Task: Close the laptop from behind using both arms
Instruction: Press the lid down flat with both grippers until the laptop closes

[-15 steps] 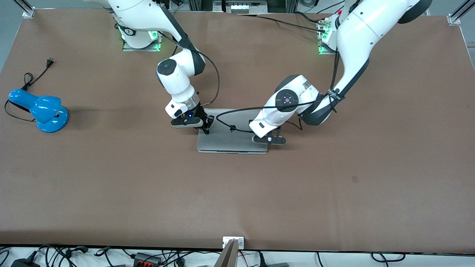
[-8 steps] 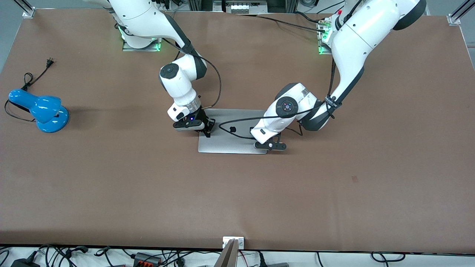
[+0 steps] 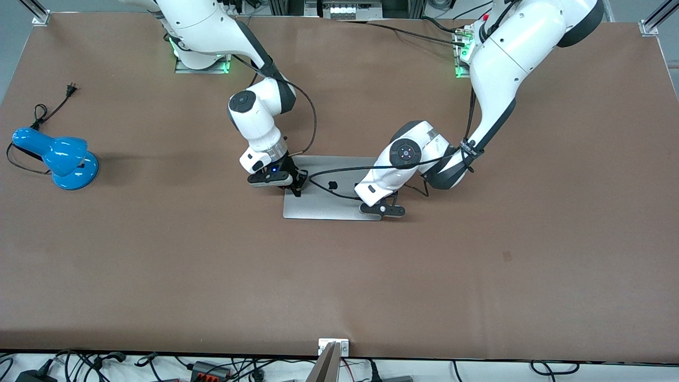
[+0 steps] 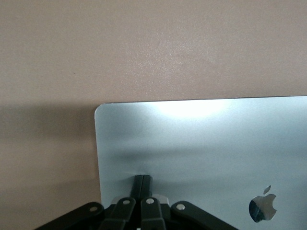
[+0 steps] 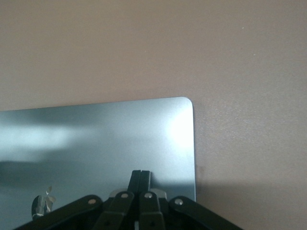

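Brown matting covers the whole table, and you can sweep it from the right arm's end across to the left arm's. Out at about nine o'clock from the table's middle sits a blue desk lamp with its black cord trailing up toward eleven; it plays no part in the job.

Next comes the right gripper, resting on the lid of the laptop near the corner at the right arm's end. In the right wrist view its fingers are pressed together with nothing between them, tips down on the silver lid.

The laptop lies near the table's middle, and its lid looks fully flat: no screen or keys show, only the apple logo.

At roughly three o'clock from that logo you find the left gripper, over the lid's corner at the left arm's end. Its fingers are likewise closed on nothing, tips meeting the lid.

My judgement: the closing itself appears done. What remains for you is probably to lift both grippers clear.
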Action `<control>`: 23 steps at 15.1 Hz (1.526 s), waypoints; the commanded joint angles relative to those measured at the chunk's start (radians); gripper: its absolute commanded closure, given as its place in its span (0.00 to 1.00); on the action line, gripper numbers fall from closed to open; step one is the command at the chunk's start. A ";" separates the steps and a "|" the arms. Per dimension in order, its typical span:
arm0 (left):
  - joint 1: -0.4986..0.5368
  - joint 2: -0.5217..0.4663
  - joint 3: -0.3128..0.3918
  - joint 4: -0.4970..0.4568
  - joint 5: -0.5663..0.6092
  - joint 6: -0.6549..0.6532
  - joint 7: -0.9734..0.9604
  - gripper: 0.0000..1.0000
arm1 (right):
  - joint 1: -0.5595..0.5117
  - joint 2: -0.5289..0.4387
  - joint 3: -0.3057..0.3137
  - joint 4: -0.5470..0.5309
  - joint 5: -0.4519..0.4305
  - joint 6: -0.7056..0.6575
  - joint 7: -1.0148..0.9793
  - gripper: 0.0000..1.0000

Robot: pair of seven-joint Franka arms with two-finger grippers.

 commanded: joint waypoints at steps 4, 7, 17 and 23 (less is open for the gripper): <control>-0.011 0.019 0.011 0.036 0.031 -0.004 -0.017 1.00 | 0.014 0.033 -0.011 0.019 -0.005 0.009 -0.012 1.00; -0.008 0.014 0.011 0.036 0.031 -0.010 -0.019 1.00 | 0.011 0.013 -0.016 0.019 -0.005 -0.033 -0.014 1.00; 0.032 -0.091 -0.004 0.032 0.031 -0.171 -0.020 1.00 | 0.009 -0.114 -0.127 0.502 -0.037 -1.125 -0.012 1.00; 0.182 -0.277 -0.075 0.024 0.026 -0.385 0.018 1.00 | -0.020 -0.158 -0.164 0.734 -0.079 -1.562 -0.108 1.00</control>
